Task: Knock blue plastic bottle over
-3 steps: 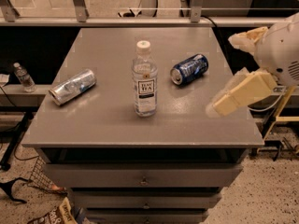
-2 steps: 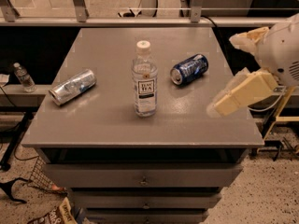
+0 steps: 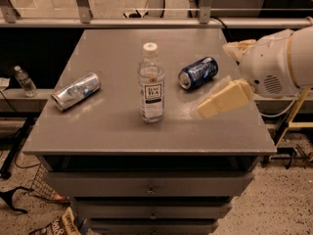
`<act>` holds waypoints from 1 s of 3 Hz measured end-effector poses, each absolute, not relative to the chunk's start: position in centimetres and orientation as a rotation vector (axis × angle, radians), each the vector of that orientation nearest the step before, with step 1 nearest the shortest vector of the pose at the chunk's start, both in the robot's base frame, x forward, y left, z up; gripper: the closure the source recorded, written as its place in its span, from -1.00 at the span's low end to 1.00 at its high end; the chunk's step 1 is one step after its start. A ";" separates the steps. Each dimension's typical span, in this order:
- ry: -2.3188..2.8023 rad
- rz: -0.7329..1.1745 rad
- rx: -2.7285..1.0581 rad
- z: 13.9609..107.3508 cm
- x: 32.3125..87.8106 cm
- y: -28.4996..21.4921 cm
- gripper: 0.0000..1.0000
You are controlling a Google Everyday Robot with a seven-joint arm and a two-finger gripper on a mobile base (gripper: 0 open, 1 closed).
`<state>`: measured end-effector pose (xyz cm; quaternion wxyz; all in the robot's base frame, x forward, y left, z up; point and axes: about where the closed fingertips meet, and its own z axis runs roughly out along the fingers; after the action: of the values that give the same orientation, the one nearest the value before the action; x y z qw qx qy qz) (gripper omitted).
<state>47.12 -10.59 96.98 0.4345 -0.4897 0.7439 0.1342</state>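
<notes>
- While the blue plastic bottle (image 3: 151, 84) stood upright mid-tabletop (image 3: 112, 131), the pincer (image 3: 216, 80) hovered apart from it, beside the blue can (image 3: 198, 72).
- Pincer fingers were spread, holding nothing.

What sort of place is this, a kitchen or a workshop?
Probably a lab or workshop: a gray drawer cabinet serves as table, cables trail over the speckled floor, and a robot's claw hangs over the cabinet near the blue can.

You can read just one label: the blue plastic bottle (image 3: 151, 84) at mid-worktop has dark print whose larger word looks like "TEA". The print on the blue can (image 3: 198, 72) and the silver can (image 3: 76, 90) is illegible. The gripper (image 3: 220, 86) hangs over the right edge.
</notes>
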 end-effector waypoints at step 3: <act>1.795 0.440 -1.129 92.7 49.7 -6.0 -1.00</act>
<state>49.73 -5.96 92.71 0.4690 -0.4603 0.7320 0.1796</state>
